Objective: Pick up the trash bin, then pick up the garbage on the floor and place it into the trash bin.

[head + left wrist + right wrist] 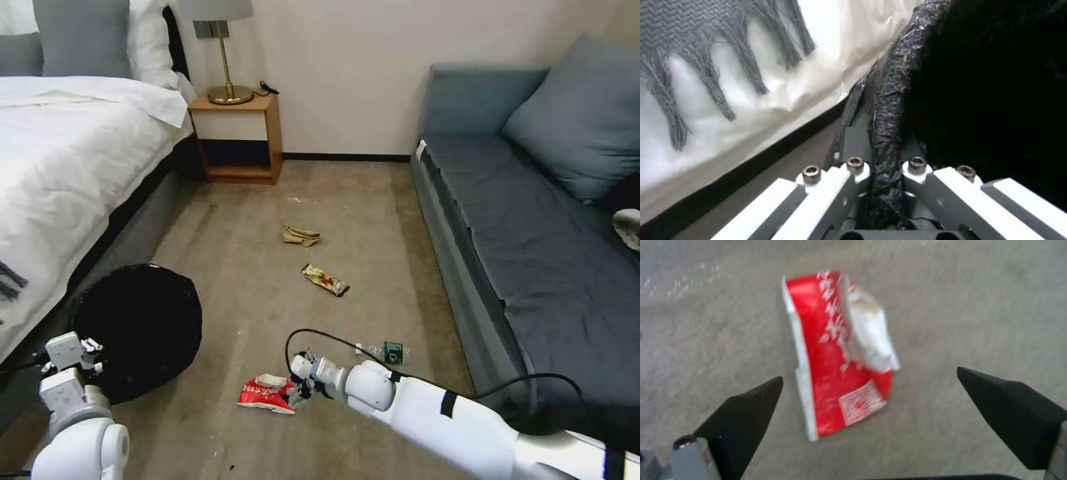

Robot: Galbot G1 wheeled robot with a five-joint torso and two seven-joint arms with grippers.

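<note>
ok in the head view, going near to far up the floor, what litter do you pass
red snack packet → clear bottle → candy wrapper → tan paper scrap

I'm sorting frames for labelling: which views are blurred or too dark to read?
Right wrist view: the red snack packet and floor are smeared, though the open right pincer reads clearly. Left wrist view: the trash bin interior is featureless black. Head view: evenly lit and sharp.
</note>
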